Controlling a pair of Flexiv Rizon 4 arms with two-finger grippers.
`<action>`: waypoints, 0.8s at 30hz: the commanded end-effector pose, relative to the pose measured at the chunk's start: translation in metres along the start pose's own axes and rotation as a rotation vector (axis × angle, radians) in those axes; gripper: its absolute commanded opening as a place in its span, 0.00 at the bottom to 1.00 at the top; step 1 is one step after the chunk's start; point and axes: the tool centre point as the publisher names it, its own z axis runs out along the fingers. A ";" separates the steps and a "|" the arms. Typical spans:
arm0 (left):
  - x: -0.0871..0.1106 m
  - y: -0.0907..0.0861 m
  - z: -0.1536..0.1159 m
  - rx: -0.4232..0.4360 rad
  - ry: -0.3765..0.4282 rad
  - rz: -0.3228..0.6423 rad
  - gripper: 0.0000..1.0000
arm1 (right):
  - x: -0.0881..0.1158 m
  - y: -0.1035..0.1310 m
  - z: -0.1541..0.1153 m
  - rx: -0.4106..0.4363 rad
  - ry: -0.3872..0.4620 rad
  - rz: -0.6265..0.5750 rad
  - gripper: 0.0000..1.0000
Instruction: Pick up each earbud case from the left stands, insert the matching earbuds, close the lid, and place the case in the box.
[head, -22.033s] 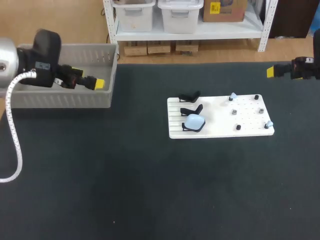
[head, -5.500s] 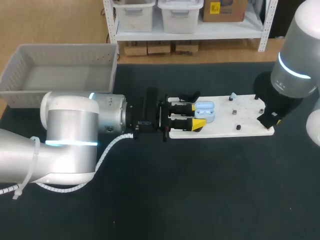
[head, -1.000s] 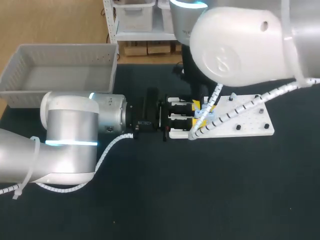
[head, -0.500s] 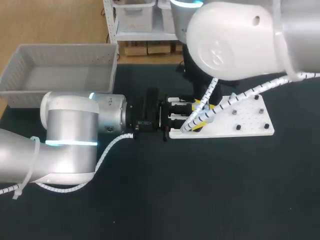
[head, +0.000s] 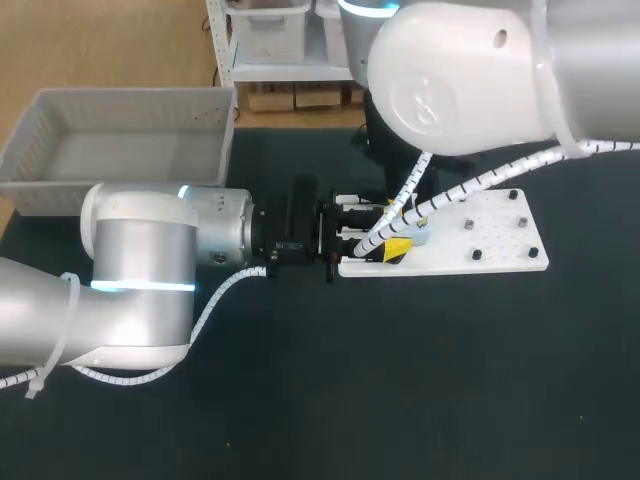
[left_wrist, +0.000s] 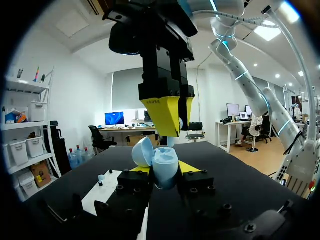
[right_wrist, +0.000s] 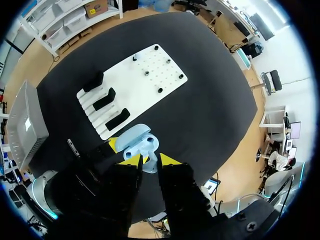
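Observation:
A light blue earbud case (left_wrist: 164, 169) with its lid up is clamped between the yellow tips of my left gripper (left_wrist: 165, 172), which is shut on it at the left edge of the white board (head: 500, 240). Directly above the case hangs my right gripper (left_wrist: 167, 120), pointing down. In the right wrist view the open case (right_wrist: 138, 141) lies just ahead of my right gripper (right_wrist: 150, 161), which is shut on a small light blue earbud (right_wrist: 149, 164). Three black stands (right_wrist: 105, 99) on the board hold no case. In the head view my right arm covers most of this.
A grey box (head: 130, 95) stands at the table's back left. The board's right half carries several small pegs (head: 521, 221). Dark tabletop spreads in front of the board and to its right.
My right arm has moved across to above the case. The left arm has moved across and picked up the case.

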 end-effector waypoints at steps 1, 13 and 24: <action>0.001 -0.001 0.000 -0.007 -0.003 0.003 0.00 | -0.002 0.001 0.002 -0.002 0.003 0.002 0.00; 0.001 -0.001 0.000 -0.007 -0.003 0.003 0.00 | -0.008 0.001 0.006 -0.011 0.011 0.010 0.00; 0.001 -0.001 0.000 -0.007 -0.003 0.003 0.00 | -0.010 -0.001 0.012 -0.004 0.018 0.015 0.00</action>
